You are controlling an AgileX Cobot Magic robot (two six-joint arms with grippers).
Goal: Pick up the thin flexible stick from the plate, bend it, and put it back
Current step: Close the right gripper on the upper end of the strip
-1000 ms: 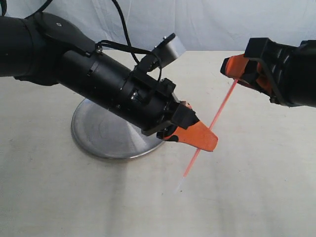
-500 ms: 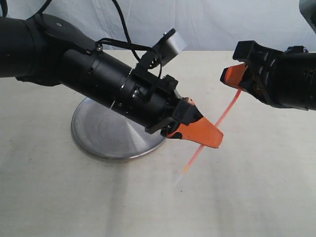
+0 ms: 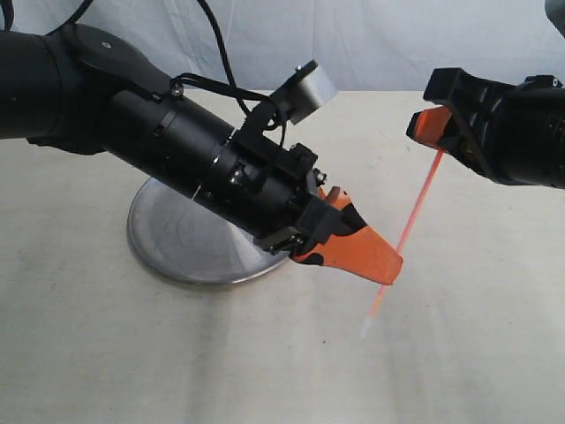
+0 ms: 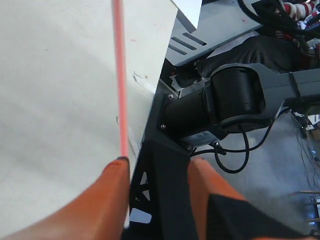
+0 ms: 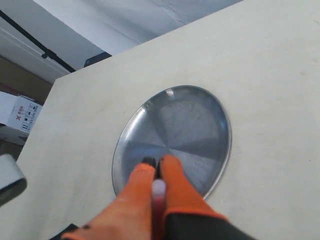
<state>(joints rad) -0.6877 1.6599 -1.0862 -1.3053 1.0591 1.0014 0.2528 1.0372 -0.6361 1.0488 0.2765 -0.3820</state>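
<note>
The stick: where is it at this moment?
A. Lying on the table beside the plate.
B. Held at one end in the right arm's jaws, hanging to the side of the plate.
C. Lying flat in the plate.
B: the stick slants down from the shut jaws of the right arm, with its whitish end above the table and off to the side of the plate.

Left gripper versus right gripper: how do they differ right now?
The right gripper is shut on the stick at its upper end; the left gripper is open, stick beside one finger. The right is higher; the left is low, near the plate. Both have orange fingers.
</note>
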